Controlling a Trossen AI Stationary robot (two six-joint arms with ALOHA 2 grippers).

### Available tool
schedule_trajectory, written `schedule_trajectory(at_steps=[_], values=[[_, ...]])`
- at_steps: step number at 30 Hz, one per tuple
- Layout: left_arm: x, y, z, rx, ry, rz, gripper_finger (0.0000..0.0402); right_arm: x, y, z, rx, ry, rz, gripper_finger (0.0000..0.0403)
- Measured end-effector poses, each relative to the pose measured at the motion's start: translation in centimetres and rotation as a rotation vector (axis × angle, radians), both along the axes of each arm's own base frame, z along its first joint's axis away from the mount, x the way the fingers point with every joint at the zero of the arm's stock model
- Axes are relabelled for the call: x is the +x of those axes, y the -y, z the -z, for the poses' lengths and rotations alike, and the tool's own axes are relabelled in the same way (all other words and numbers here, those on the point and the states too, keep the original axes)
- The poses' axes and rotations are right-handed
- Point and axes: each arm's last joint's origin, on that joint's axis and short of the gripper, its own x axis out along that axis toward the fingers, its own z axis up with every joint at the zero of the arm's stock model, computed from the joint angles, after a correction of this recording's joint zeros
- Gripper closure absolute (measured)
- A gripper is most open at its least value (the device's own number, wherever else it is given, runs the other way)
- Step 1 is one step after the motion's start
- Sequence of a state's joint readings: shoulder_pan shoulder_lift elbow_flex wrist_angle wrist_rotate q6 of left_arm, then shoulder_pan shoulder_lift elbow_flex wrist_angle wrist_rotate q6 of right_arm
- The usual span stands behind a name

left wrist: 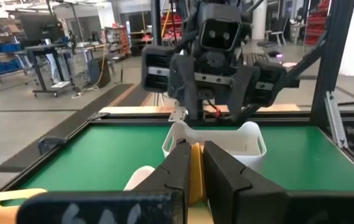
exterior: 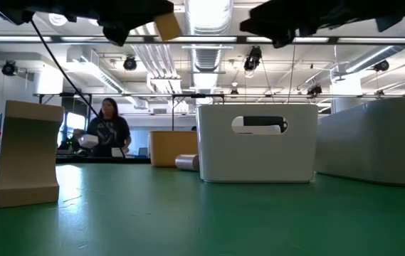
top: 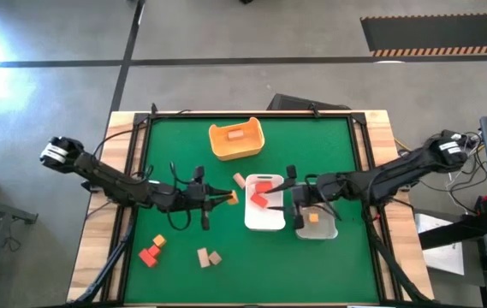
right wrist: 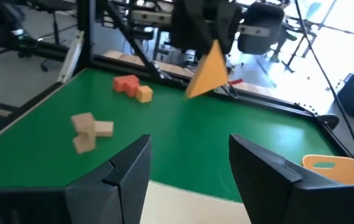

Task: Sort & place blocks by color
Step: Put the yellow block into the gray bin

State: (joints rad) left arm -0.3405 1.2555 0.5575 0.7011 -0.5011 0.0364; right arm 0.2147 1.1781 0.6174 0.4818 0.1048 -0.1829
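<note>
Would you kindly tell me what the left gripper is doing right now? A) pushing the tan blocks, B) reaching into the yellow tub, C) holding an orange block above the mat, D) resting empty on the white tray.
C: the left gripper is shut on an orange block, raised above the green mat, left of the white tray.

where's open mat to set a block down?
Free: the green mat left of the orange tub, and the near right corner below the clear tray. Crowded: centre, where the left tool, holding an orange block, faces the right tool across the white tray.
</note>
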Motion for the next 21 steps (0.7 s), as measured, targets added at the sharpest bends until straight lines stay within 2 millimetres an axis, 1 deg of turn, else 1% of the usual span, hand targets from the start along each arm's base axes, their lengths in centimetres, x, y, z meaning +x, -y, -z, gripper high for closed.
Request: schedule_trajectory(at_steps=[4, 9, 14, 17, 21], values=[[0.3, 0.1, 0.4, 0.002, -0.009, 0.000, 0.0386, 2.0, -0.1, 0.0, -0.001, 0.002, 0.012, 0.0181], [0.8, 0.3, 0.6, 0.000, 0.016, -0.001, 0.0386, 4.6, 0.1, -0.5, 0.039, 0.003, 0.043, 0.0128], [1.2, 0.4, 0.6, 0.009, 0.035, -0.008, 0.0386, 6.8, 0.6, -0.3, 0.066, -0.033, 0.076, 0.0081], [1.5, 0.4, 0.5, 0.033, 0.029, -0.034, 0.0386, 7.9, 0.5, -0.4, 0.067, -0.059, 0.078, 0.0069], [1.7, 0.4, 0.3, 0.067, 0.025, -0.035, 0.0386, 9.3, 0.3, -0.8, 0.072, -0.080, 0.080, 0.0069]])
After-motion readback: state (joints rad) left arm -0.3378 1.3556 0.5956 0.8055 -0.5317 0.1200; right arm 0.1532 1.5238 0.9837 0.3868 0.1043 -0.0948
